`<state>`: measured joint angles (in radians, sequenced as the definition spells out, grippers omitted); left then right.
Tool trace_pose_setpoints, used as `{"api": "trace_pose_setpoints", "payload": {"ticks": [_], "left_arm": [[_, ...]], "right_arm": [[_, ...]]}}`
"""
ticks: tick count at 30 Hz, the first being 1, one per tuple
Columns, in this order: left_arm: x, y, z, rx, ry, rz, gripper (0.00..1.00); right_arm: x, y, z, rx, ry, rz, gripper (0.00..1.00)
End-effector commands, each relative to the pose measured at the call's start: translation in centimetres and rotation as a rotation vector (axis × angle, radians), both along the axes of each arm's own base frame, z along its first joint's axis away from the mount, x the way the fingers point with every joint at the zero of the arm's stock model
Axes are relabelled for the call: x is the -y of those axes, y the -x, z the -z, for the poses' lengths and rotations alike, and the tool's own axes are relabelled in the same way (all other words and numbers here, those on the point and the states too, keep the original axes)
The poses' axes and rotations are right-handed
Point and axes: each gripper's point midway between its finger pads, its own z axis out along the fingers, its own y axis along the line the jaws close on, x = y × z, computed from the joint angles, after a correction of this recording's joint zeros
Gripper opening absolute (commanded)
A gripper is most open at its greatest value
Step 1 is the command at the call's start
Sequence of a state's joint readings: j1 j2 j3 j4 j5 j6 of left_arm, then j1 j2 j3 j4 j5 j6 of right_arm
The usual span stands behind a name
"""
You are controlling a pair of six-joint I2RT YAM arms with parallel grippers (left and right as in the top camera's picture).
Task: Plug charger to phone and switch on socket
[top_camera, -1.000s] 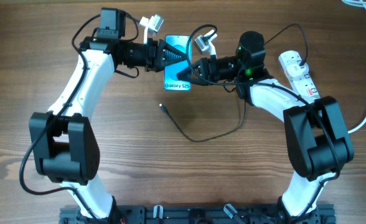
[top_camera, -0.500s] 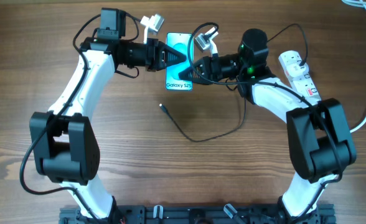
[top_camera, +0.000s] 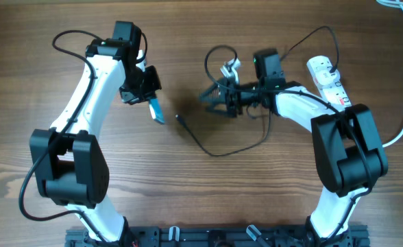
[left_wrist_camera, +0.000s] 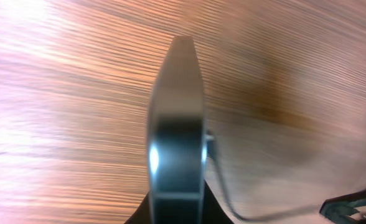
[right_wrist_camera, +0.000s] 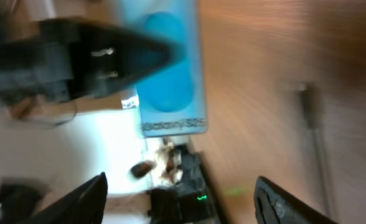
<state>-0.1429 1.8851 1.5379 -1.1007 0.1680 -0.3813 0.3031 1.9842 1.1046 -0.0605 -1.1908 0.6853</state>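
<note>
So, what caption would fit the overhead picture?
Left gripper holds the phone edge-on near the loose charger; right gripper open.

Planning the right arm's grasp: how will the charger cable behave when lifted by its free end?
The charger cable is thin and lies in loose curves, so it will probably flop and trail rather than hold shape. Its connector looks small and rigid, so it may twist in the right gripper unless pinched squarely.
</note>
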Motion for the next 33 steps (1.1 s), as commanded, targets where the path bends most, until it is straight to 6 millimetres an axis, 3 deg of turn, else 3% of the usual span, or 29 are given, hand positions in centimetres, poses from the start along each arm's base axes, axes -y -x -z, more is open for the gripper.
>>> {"api": "trace_pose_setpoints", "payload": {"ticks": [1,3,5,8,16,19,24,31,33], "left_arm": [[-3.1,-0.1,0.4,0.020,-0.256,-0.071,0.04],[-2.2,0.1,0.9,0.013,-0.287,-0.033,0.04],[0.0,0.6,2.7,0.015,-0.295,0.028,0.04],[1.7,1.3,4.8,0.022,-0.293,0.062,0.04],[1.4,3.7,8.1,-0.026,-0.303,0.025,0.04],[1.5,3.4,8.1,-0.017,-0.290,-0.034,0.14],[1.7,3.5,8.1,-0.023,-0.274,-0.059,0.19],[2.6,3.8,8.2,-0.046,-0.222,-0.118,0.04],[3.0,3.7,8.2,-0.048,-0.195,-0.133,0.04]], "right_arm": [[2.4,-1.2,4.7,0.170,0.291,0.059,0.75],[3.1,-0.8,6.3,0.160,0.398,0.063,0.75],[3.6,0.0,8.4,0.157,0.555,0.067,0.75],[2.2,0.6,8.5,0.191,0.565,0.038,0.76],[2.1,0.5,8.5,0.196,0.568,0.038,0.78],[2.1,0.5,8.5,0.197,0.568,0.037,0.77],[2.2,0.5,8.6,0.197,0.575,0.041,0.78],[2.2,0.5,8.6,0.197,0.575,0.041,0.78],[2.2,0.5,8.6,0.197,0.575,0.041,0.78]]}}
